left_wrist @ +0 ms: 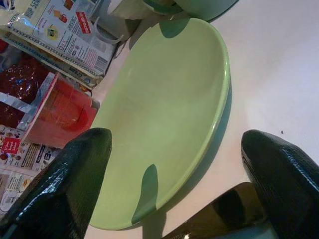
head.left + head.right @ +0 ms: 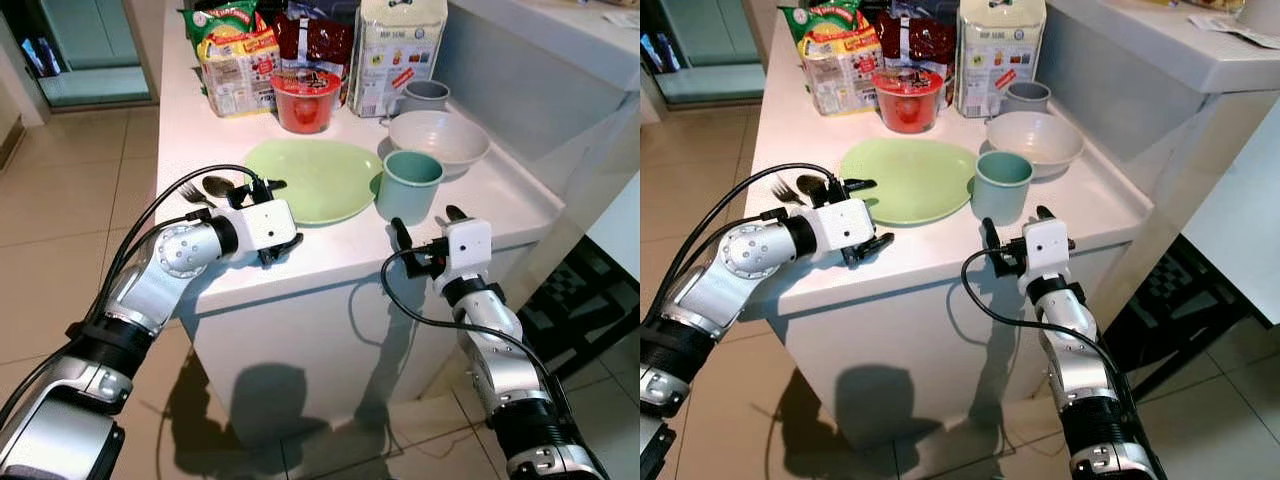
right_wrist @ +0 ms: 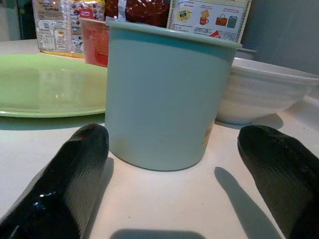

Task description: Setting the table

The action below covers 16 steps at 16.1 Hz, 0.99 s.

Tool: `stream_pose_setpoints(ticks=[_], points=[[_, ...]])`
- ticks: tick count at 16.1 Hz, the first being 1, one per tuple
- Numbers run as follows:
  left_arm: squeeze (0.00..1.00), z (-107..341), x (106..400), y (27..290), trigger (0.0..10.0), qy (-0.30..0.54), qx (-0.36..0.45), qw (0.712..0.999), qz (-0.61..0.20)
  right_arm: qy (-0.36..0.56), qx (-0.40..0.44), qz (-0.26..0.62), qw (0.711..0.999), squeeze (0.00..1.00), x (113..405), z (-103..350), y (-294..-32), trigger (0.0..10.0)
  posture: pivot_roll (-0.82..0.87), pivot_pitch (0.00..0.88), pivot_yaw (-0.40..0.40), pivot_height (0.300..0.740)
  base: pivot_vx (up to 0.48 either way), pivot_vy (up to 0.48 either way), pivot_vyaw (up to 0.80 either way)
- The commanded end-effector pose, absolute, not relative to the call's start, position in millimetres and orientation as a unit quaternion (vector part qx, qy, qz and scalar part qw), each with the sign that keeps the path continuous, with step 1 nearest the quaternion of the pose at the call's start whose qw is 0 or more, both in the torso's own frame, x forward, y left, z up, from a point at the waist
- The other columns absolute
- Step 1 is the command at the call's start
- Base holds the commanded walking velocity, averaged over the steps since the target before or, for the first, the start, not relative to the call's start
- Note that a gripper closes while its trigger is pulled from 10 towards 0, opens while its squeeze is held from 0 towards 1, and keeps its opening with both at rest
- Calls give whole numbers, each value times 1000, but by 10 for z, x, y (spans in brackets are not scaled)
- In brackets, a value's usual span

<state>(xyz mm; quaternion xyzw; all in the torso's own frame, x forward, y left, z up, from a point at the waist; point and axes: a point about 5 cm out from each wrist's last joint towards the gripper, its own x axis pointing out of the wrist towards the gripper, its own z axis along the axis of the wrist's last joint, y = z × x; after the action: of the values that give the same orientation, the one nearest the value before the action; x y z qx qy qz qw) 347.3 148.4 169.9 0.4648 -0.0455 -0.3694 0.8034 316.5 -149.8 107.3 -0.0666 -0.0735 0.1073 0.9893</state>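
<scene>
Both grippers are spread and hold nothing. Right gripper (image 2: 427,226) faces the cup (image 2: 408,184) — a skewed closure could tip it against the plate (image 2: 312,178). Left gripper (image 2: 278,215) flanks the plate's near rim; its lower finger may scrape the table (image 2: 480,195) — clearance appears slight.

A round light-green plate (image 2: 312,178) lies flat mid-counter, near the front edge. Just right of it a pale teal cup (image 2: 408,184) stands upright. A fork (image 2: 195,194) and spoon (image 2: 218,185) lie by the left edge.

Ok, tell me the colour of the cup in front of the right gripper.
Pale teal cup, clearest in the right wrist view.
</scene>
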Motion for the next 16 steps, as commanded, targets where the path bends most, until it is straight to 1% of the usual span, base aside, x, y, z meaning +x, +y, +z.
stream_pose_setpoints(ticks=[1, 8, 11, 14, 15, 16], points=[[0, 1604, 3488, 1481, 10000, -26, 475, 797, -371, -81, -68, 102, 989, 0, 3162, 1121, -1530, 10000, 96, 0, -16, 740, 0, 0, 0], [0, 1453, 3551, 1397, 10000, -15, 480, 804, -351, -82, -68, 100, 989, 0, 3159, 1119, -1530, 10000, 89, 0, -12, 740, 0, 0, 0], [0, 1377, 3552, 1332, 10000, -13, 471, 810, -350, -82, -69, 99, 989, 0, 3154, 1119, -1543, 10000, 84, 0, -13, 740, 0, 0, 0], [0, 1296, 3533, 1265, 10000, -9, 467, 808, -358, -81, -69, 99, 989, 0, 3152, 1119, -1541, 10000, 84, 0, -12, 740, 0, 0, 0], [0, 1277, 3526, 1256, 9412, -7, 465, 809, -360, -81, -69, 99, 989, 0, 3152, 1117, -1538, 10000, 84, 0, -11, 740, 0, 0, 0], [0, 1270, 3523, 1253, 9412, -6, 464, 809, -361, -81, -69, 99, 989, 0, 3152, 1117, -1538, 10000, 84, 0, -11, 740, 0, 0, 0]])
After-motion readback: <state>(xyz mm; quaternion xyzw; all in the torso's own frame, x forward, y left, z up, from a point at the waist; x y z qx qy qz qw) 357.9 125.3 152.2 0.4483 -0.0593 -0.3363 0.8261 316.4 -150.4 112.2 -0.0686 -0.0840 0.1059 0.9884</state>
